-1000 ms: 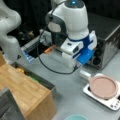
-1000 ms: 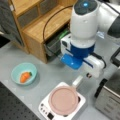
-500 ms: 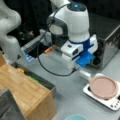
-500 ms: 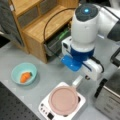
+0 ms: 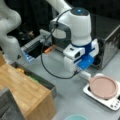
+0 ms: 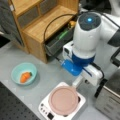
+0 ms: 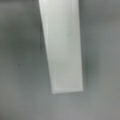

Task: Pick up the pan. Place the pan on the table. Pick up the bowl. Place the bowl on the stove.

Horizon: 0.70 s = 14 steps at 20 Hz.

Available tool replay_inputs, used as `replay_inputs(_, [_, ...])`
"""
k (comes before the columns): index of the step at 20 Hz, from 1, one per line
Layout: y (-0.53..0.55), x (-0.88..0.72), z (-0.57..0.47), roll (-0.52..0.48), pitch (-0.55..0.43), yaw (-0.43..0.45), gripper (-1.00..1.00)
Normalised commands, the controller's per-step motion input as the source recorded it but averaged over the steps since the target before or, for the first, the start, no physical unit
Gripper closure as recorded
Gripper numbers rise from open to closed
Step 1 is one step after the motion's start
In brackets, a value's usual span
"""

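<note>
Wrist view shows the pan's white handle (image 7: 63,47) directly below. Both front views show the pan (image 6: 63,100) sitting on the stove (image 6: 45,110), lower centre, hand (image 6: 79,79) over its handle; the gripper is open. Picking-up looks underway; it needs a firm grip.

Pan (image 6: 63,100) on the stove (image 6: 45,108); bowl (image 6: 24,73) on the table (image 6: 45,80), well to a front view's left.

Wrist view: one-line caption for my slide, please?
Close view down onto the pan's white handle over the grey table; gripper not visible here.
</note>
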Motion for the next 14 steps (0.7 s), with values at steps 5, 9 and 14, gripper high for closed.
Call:
replay_inputs(5, [-0.08,0.16,-0.11,-0.009,-0.018,0.158,-1.0])
replay_inputs(9, [-0.07,0.2,-0.14,-0.001,-0.028,0.106,-1.0])
replay_inputs(14, [-0.04,0.15,-0.02,-0.012,0.004,0.084,-1.0])
